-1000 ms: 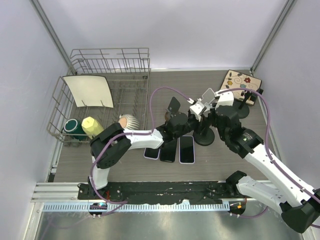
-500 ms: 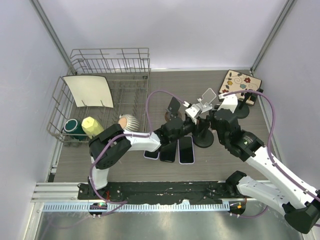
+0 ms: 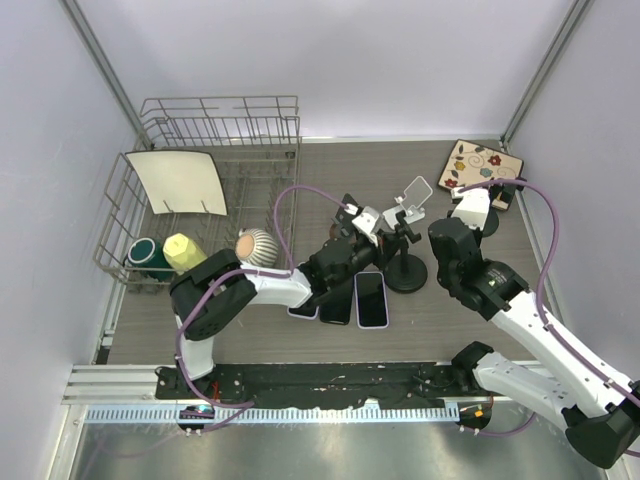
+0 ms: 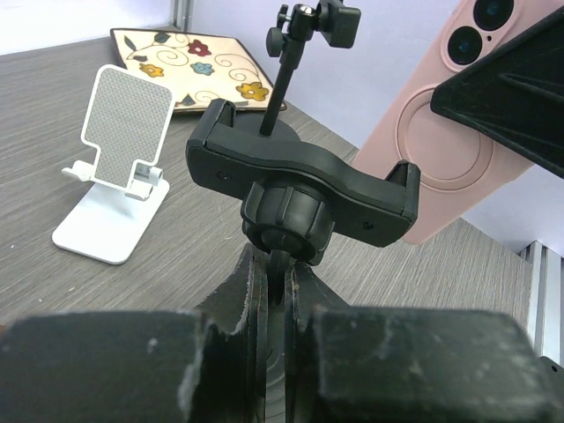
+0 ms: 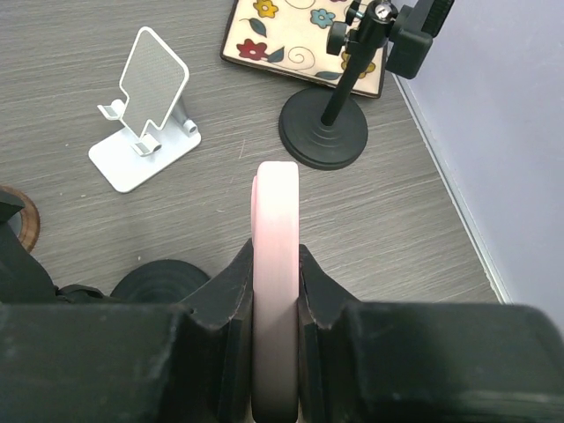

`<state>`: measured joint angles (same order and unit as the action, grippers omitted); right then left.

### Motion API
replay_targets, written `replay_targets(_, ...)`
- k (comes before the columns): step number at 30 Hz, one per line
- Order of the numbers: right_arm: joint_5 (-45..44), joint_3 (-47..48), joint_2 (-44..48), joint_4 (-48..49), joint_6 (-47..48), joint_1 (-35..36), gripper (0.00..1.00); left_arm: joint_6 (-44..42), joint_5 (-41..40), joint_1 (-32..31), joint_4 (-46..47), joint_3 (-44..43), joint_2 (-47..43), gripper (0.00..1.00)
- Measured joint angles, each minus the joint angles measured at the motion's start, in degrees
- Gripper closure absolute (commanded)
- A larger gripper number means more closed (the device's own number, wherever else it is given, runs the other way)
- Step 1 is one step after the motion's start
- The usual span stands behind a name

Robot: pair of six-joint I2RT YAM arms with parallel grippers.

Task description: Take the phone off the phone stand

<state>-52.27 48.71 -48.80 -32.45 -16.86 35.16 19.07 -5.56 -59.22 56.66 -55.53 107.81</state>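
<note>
Over table (image 5: 79, 79), right gripper (image 5: 274, 264) clamps phone (image 5: 275, 207) (left gripper (image 4: 280, 295) holds stand (image 4: 300, 181)).

Phone (image 4: 458, 132) right of phone stand (image 4: 300, 189)

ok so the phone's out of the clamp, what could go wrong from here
The right gripper pinches the pink phone with part of it past the fingertips, so it could pivot or slip.
The white stand and second black stand sit on the table just ahead, where a low swing could hit them.
The left gripper is shut on the phone stand neck, and a tug might tip it.
</note>
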Motion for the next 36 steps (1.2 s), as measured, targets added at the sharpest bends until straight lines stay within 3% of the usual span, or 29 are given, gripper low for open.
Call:
replay_targets(16,3.8,1.8,1.6,-3.3,0.5,0.0,0.99,-5.0,-0.2,0.6,-4.2,-4.3,1.3,1.0)
replay_targets(29,4.5,1.8,4.3,-3.9,0.7,0.0,0.99,-15.3,-0.5,8.1,-15.5,-12.6,3.4,1.0)
replay_targets(33,4.9,1.8,4.3,-3.9,0.7,0.0,0.99,-18.0,-0.9,9.7,-16.9,-14.4,4.3,0.95)
replay_targets(36,5.4,1.8,4.3,-3.9,0.7,0.0,0.99,-18.5,-0.8,10.3,-17.9,-15.7,4.9,0.82)
